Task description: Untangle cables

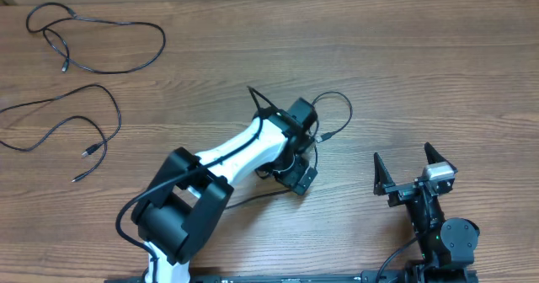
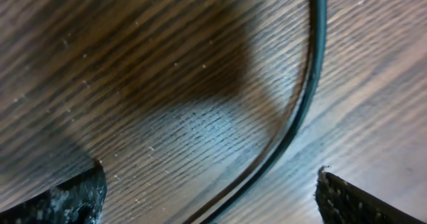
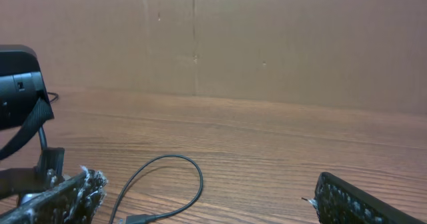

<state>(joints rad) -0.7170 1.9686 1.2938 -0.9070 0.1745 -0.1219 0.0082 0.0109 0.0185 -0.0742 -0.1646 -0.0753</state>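
Three thin black cables lie on the wooden table. One loops at the far left [image 1: 126, 64], a second lies below it [image 1: 99, 125], and a third [image 1: 341, 108] curls at the centre. My left gripper [image 1: 296, 148] points down over the third cable. In the left wrist view its fingers [image 2: 210, 197] are open close above the wood, and the cable [image 2: 297, 114] runs between them, untouched. My right gripper [image 1: 406, 169] is open and empty to the right of the centre cable. The right wrist view shows its open fingers [image 3: 203, 197] and that cable's loop and plug [image 3: 193, 167] ahead.
A brown wall [image 3: 267, 37] stands behind the table's far edge. The left arm's wrist [image 3: 20, 84] shows at the left of the right wrist view. The arm bases stand at the table's near edge.
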